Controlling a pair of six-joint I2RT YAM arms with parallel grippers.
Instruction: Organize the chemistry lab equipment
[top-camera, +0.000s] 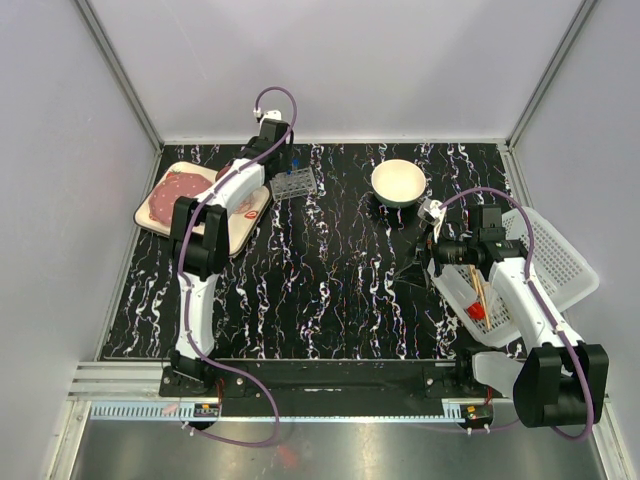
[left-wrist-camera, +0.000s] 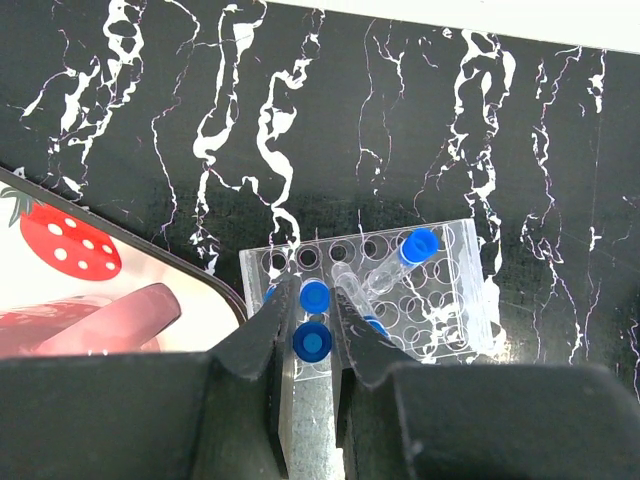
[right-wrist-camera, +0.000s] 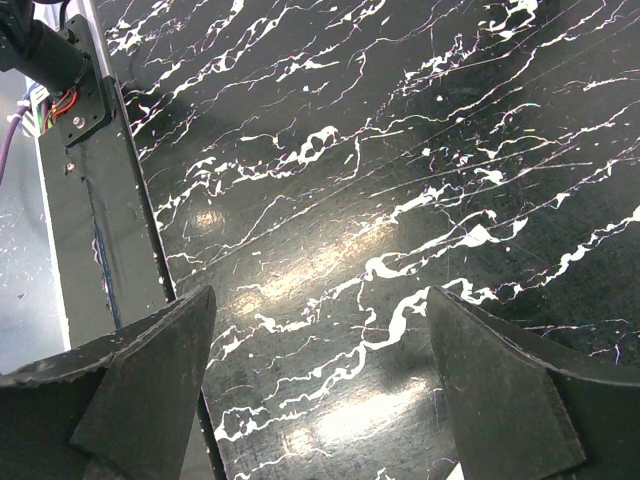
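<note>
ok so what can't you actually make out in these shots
- left wrist view: blue-capped tube in the left pincer, body hidden by the fingers; only its cap shows.
- top view: basket contents, partly under the right arm, too small.
- top view: rack, filled holes too small to count.

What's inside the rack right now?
The rack holds blue-capped tubes: one upright, one leaning. The left gripper pinches a third tube. Its fingers half-hide two more caps and cover the near rows.
</note>
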